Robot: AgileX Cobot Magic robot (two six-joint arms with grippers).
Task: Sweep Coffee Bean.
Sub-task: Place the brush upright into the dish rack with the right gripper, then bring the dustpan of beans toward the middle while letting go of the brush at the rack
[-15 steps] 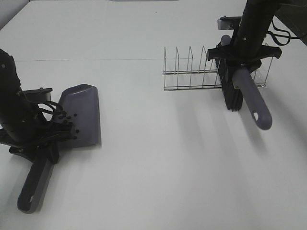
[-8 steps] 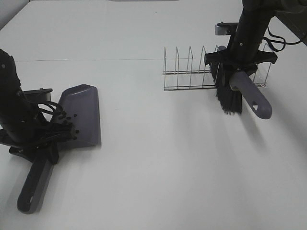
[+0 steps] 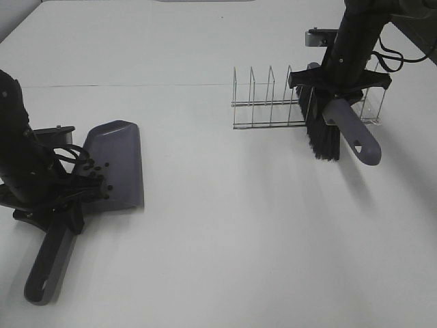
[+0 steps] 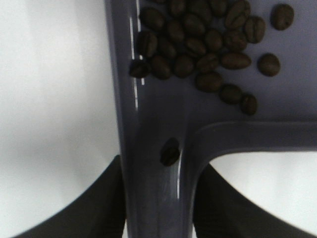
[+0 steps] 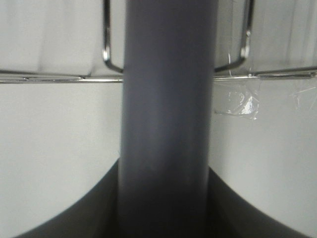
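Right gripper (image 3: 339, 96) clamps the brush handle (image 3: 354, 133) beside the rack (image 3: 273, 102).

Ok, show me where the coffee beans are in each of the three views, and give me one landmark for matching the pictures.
Exterior high: the coffee beans lie at left, as dark specks on the rear of the dustpan, beside the left arm.
Left wrist: the coffee beans fill the upper middle in a cluster on the dustpan; one stray bean sits lower, on the handle neck.
Right wrist: not in it.
Shared landmark: the grey-purple dustpan, seen in the exterior high and left wrist views.
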